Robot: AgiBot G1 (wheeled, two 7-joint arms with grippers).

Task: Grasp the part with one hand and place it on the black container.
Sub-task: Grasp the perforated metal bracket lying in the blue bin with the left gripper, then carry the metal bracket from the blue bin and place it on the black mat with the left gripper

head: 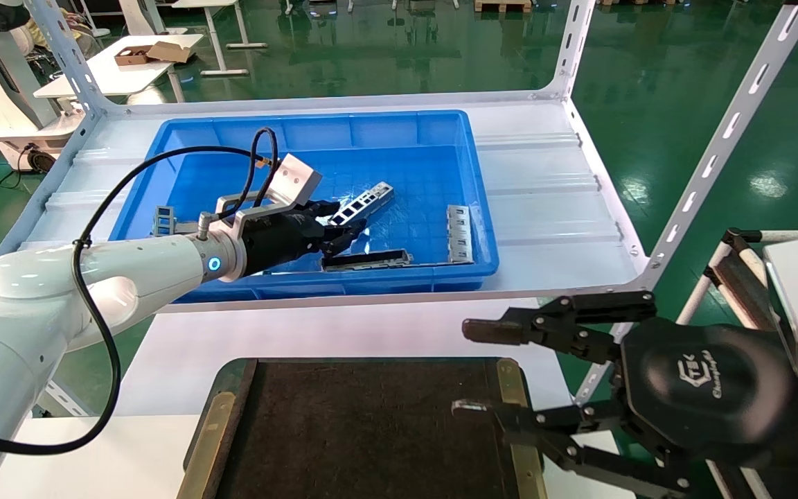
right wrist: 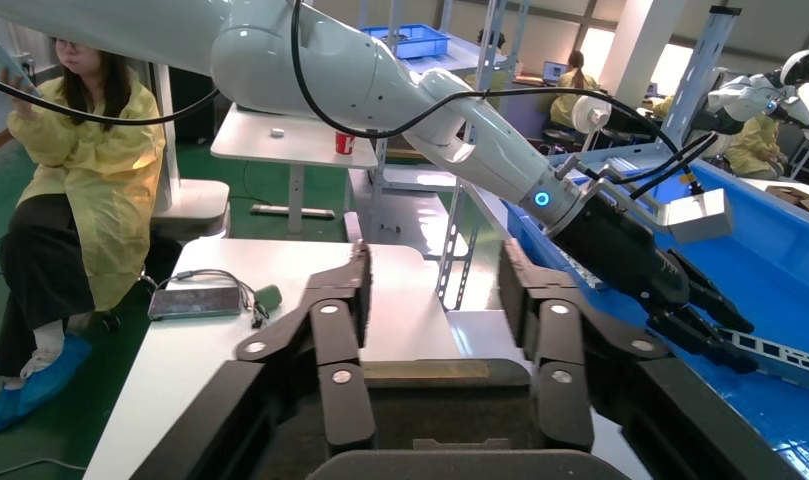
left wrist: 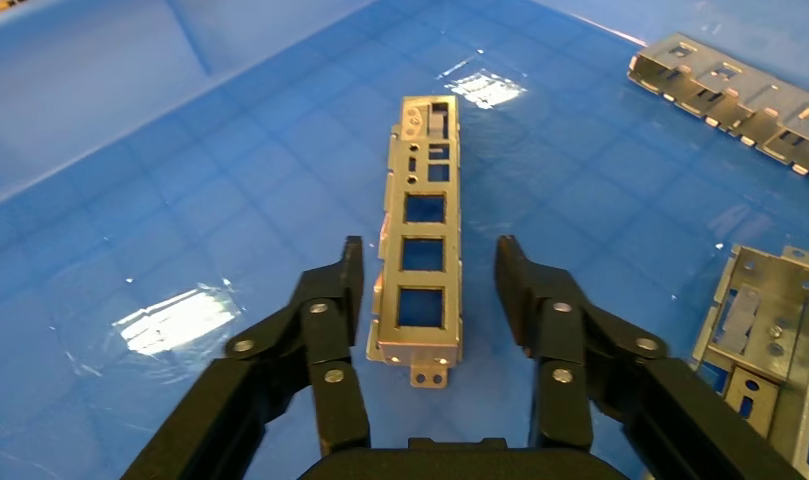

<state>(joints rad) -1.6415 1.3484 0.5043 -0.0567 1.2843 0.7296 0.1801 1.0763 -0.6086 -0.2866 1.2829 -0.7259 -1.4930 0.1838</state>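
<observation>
The step in hand looks like the grasp itself: the left gripper (left wrist: 423, 275) is reached into the blue plastic bin (head: 233, 132) on the shelf, its two black fingers (left wrist: 330, 300) spread to either side of the part (left wrist: 420, 235), a narrow silver-grey channel strip with a row of square cutouts. In the left wrist view the strip runs lengthwise between the fingers with a gap showing on both sides, so the claw is open about it and has hold of nothing yet. In the head view the part (head: 361, 203) lies near the middle of the bin floor, pointing far and right from the gripper. The next move, as I judge it, calls for closing squarely on the strip's long sides, lifting it over the bin's near wall, and carrying it to the black container (head: 371, 423), the flat dark tray with dull gold strips that lies near the robot, well apart from the bin. Other metal pieces lie further right in the bin and should be left alone. The right gripper (head: 465, 367) hangs parked over the tray's right edge, fingers wide apart and empty. Its housing bears a logo that I cannot read for certain.
</observation>
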